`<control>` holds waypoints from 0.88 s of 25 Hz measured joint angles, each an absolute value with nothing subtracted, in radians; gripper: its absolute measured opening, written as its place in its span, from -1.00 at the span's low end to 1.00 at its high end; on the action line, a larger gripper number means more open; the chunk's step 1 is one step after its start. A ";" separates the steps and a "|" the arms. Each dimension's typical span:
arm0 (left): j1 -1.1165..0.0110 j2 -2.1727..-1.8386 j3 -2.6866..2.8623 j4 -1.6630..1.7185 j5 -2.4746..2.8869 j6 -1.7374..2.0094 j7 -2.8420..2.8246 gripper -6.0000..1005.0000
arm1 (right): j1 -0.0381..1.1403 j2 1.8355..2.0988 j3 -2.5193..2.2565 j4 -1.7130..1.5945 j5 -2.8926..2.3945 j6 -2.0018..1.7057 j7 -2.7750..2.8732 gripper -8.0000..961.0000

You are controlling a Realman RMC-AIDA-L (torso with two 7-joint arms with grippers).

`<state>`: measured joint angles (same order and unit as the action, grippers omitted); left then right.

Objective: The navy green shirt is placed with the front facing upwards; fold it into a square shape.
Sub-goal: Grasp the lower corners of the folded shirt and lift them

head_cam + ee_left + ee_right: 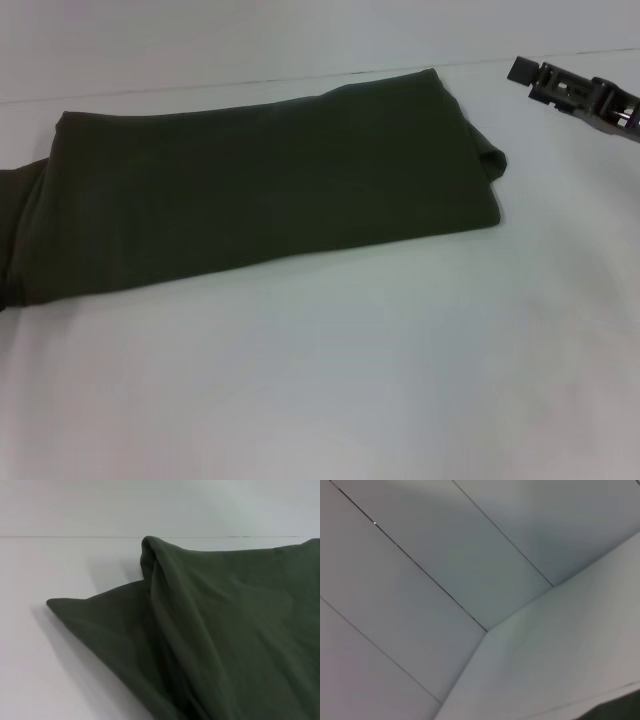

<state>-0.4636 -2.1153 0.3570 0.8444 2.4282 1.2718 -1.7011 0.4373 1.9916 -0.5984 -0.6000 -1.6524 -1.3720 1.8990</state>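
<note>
The navy green shirt (260, 195) lies on the white table as a long folded band, plain dark green side up, running from the left edge to about three-quarters of the way across. Its right end has a small rolled fold (490, 160). No lettering shows. My right gripper (530, 80) hangs above the table at the far right, apart from the shirt's right end and holding nothing I can see. In the left wrist view the shirt (225, 630) fills the near field, with one corner (55, 602) lying flat on the table and a raised fold behind it. The left gripper itself does not show.
The white table (330, 380) spreads out in front of the shirt. A pale wall (250, 40) stands just behind the table's far edge. The right wrist view shows only panelled wall (420, 580), table surface (560, 650) and a bit of the shirt in the bottom right corner.
</note>
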 joint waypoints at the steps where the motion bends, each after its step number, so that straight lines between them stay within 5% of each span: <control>1: -0.464 -2.115 0.357 0.845 2.428 1.275 -1.701 -0.82 | 0.439 1.990 -0.599 -0.599 -1.665 -1.369 1.901 0.85; 15: -0.468 -2.116 0.357 0.874 2.420 1.304 -1.698 -0.89 | 0.488 1.911 -0.601 -0.610 -2.016 -1.340 2.320 0.84; 22: -0.467 -2.117 0.357 0.877 2.419 1.312 -1.698 -0.89 | 0.474 1.897 -0.588 -0.586 -2.025 -1.324 2.356 0.83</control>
<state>-0.4669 -2.1166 0.3575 0.8774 2.4187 1.3117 -1.6980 0.4745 1.8966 -0.5882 -0.5861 -2.0248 -1.3241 2.3563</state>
